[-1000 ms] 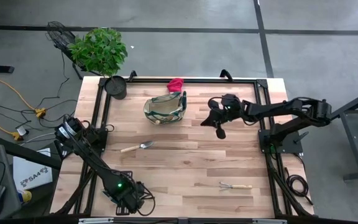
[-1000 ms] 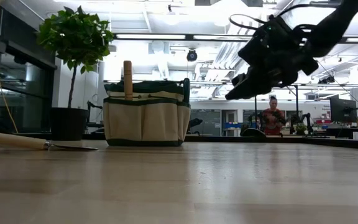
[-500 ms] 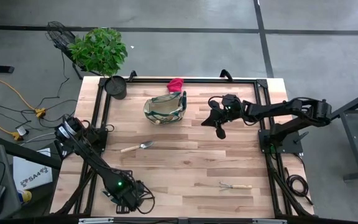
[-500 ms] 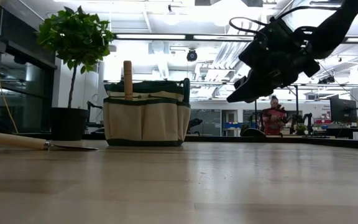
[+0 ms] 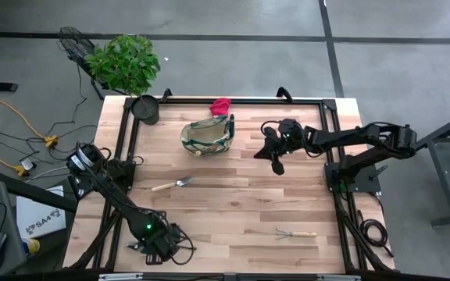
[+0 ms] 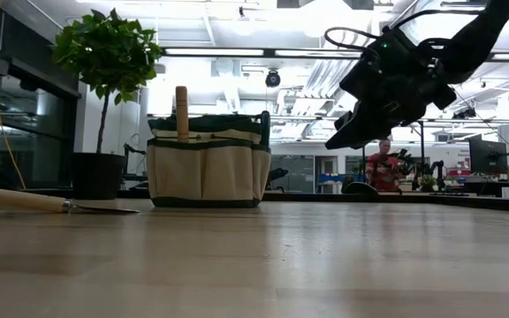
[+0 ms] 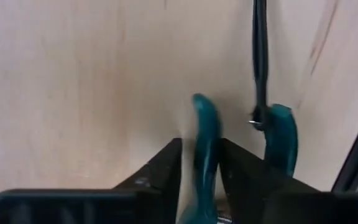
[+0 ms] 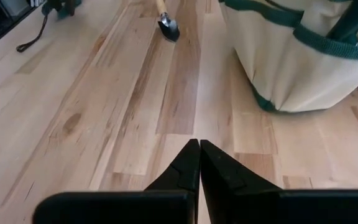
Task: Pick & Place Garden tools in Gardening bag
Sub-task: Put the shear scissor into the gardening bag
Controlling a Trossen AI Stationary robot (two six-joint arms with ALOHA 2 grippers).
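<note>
The green-handled pruners [image 7: 205,140] lie on the wood at the table's near left corner. My left gripper [image 5: 158,246] points down over them and is shut on one handle; the other handle [image 7: 281,140] lies outside the fingers. The tan gardening bag [image 5: 208,134] stands upright at the far middle with a wooden handle [image 6: 181,110] sticking out of it. A red glove [image 5: 221,105] lies behind the bag. The trowel [image 5: 173,185] and mini rake [image 5: 295,232] lie flat. My right gripper [image 5: 276,165] hangs shut in the air right of the bag. My left gripper has one green handle of the pruners [image 7: 204,124] pinched between its two fingers [image 7: 166,165]. The fingers come from above, pointing down, and straddle the handle across its length. The pruners lie on the table.
A black pot [image 5: 145,109] with a leafy plant stands at the far left corner. The pruners' dark cord [image 7: 260,56] trails over the wood. Bare wood lies in the table's middle, between trowel, rake and bag. A person [image 6: 383,163] sits in the room behind.
My left gripper has sunk a little toward the table at the near left corner. My right gripper has rolled slightly in the air, staying where it was. Nothing on the table has moved.
</note>
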